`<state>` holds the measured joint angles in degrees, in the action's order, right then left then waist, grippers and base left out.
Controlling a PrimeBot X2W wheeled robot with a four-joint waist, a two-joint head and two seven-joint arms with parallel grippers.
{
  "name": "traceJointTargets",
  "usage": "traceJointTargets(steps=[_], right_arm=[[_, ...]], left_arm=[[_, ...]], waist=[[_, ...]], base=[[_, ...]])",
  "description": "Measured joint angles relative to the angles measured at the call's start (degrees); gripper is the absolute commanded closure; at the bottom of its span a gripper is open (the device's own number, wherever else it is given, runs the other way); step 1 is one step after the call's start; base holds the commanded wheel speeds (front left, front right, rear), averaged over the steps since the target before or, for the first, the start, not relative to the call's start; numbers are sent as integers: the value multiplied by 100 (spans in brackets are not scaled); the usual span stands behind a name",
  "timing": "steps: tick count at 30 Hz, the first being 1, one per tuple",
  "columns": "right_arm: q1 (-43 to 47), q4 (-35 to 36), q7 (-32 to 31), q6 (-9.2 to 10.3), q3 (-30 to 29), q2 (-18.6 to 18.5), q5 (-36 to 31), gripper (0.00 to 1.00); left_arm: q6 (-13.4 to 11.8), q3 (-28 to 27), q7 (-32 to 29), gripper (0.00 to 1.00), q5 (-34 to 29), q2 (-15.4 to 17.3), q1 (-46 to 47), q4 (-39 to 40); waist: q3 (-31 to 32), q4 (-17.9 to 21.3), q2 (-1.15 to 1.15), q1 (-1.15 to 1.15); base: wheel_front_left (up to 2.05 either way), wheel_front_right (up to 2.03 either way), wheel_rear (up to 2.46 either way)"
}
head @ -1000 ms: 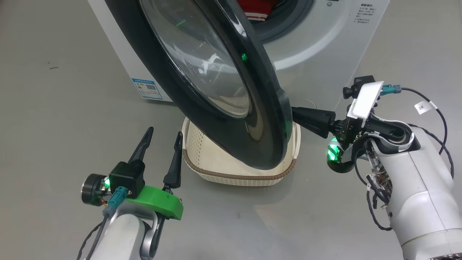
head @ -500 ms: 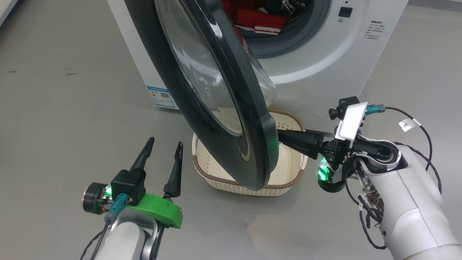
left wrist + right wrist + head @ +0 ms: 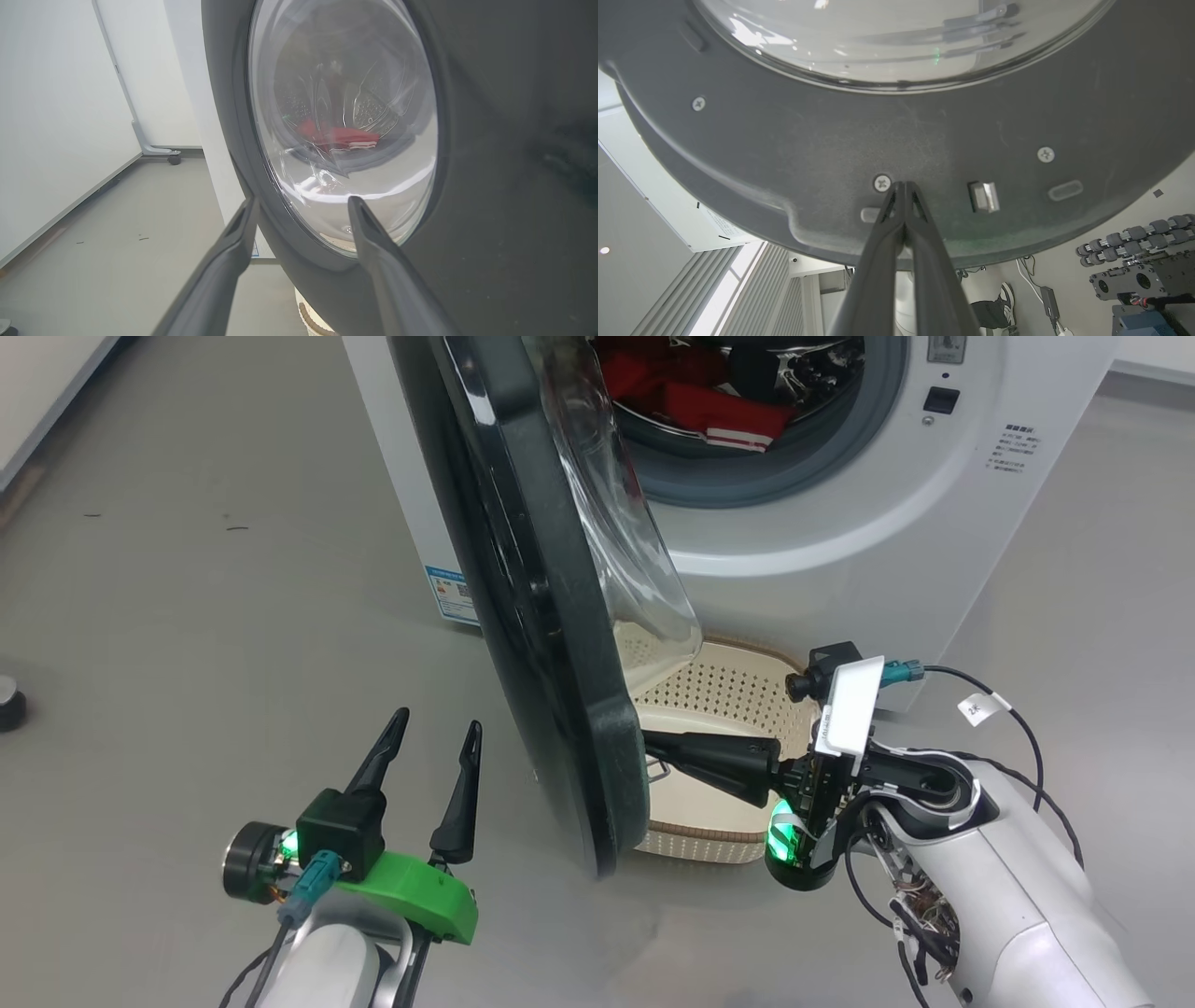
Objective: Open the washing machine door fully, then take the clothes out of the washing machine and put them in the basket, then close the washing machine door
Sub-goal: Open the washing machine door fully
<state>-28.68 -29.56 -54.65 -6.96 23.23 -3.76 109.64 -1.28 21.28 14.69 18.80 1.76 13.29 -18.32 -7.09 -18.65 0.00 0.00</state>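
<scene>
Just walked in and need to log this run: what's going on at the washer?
The robot is opening the washing machine door, which stands partly open. Its right pincer, shut, has its tips against the door's inner face near the edge; the left pincer is open, holding nothing, on the door's outer side. The red clothes lie in the drum of the washing machine; the basket waits on the floor below.
</scene>
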Motion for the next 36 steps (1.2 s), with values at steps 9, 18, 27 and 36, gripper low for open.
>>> traceJointTargets(steps=[9,18,27,36], right_arm=[[86,151,288,-1,435,4,237,100],[114,168,690,-1,550,9,349,100],[371,237,1115,-1,312,19,426,100],[716,573,1661,-1,-261,-10,237,100]], left_arm=[[5,-19,0,0,-1,9,-54,-7],[0,-51,0,0,0,11,-65,27],[-29,-101,0,0,0,14,-71,38],[-92,-225,0,0,-2,14,-71,57]], waist=[[65,-109,0,0],[57,-126,0,0],[44,-39,0,0],[57,138,0,0]], base=[[0,0,0],[0,0,0],[0,0,0],[0,0,0]])
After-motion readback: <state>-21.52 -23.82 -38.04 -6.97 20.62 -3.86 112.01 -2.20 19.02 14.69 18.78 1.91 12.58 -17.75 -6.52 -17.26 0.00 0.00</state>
